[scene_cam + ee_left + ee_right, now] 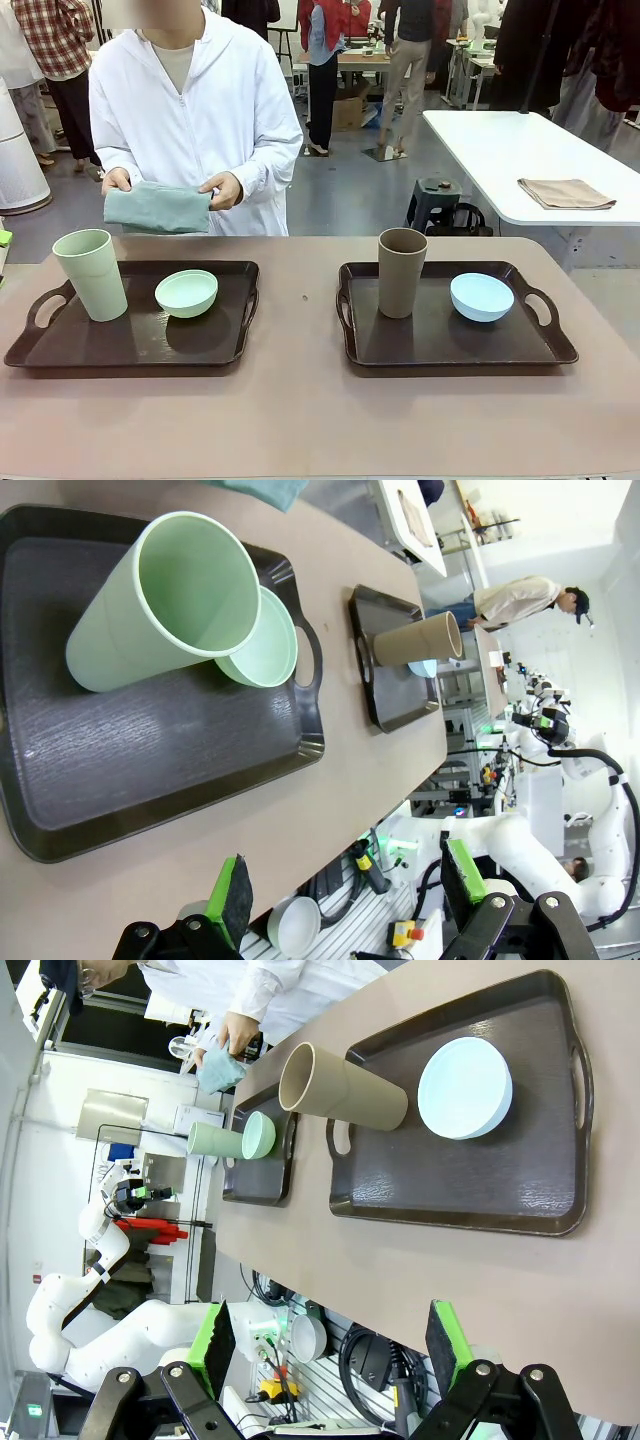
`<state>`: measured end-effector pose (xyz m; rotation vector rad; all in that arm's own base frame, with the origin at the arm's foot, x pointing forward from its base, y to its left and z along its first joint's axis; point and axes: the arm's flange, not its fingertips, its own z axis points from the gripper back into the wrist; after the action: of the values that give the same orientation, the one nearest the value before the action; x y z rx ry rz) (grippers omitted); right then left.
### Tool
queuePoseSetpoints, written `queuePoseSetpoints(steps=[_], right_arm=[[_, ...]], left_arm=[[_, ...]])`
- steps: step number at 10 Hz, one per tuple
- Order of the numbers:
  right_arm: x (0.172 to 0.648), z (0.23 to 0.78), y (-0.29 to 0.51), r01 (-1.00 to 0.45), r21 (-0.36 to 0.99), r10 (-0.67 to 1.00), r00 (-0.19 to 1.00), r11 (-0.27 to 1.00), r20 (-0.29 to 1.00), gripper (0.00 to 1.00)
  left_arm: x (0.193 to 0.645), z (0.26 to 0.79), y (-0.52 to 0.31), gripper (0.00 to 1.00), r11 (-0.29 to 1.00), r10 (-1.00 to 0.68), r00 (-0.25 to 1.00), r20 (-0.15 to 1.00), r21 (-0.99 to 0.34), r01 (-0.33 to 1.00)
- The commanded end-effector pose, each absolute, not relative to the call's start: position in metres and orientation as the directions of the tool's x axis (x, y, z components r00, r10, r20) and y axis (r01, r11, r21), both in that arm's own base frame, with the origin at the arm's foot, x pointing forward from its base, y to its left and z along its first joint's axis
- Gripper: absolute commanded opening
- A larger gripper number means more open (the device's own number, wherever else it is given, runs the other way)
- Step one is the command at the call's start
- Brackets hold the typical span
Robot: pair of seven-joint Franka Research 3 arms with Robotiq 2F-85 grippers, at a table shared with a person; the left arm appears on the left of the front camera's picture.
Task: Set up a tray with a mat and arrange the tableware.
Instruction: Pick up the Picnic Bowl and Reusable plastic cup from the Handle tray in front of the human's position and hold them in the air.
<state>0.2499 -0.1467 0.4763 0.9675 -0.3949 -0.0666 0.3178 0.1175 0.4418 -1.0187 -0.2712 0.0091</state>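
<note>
The left gripper (348, 885) and right gripper (332, 1342) are hanging wide open, gripping nothing. On the left tray (130, 345) the pale green cup (90, 273) is standing by the left edge and the pale green bowl (187, 293) is sitting mid-tray. On the right tray (450, 345) the brown cup (402, 271) is standing near the left edge, with the light blue bowl (481, 296) sitting rightward. A person (190, 110) is holding a folded mat (157, 208) just beyond the table's (300, 400) far edge.

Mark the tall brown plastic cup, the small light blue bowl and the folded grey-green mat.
tall brown plastic cup (402, 280): front view, side wall.
small light blue bowl (482, 308): front view, outer wall.
folded grey-green mat (155, 208): front view, cloth's middle.
</note>
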Motion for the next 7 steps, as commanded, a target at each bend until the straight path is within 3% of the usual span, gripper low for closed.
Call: queuePoseSetpoints(steps=[1,7], right_arm=[[0.2524,0.4770,-0.1483,-0.146,0.819,-0.225,0.921,0.555,0.317,1.00],[0.2499,0.4762,-0.1467,-0.120,0.812,-0.229,0.927,0.572,0.298,1.00]], left_arm=[[0.3194,0.4418,0.1184,1.00,0.508,0.139,0.964,0.228,-0.852,0.128],[0.3178,0.4419,0.1175,1.00,0.527,0.133,0.967,0.219,-0.841,0.118]])
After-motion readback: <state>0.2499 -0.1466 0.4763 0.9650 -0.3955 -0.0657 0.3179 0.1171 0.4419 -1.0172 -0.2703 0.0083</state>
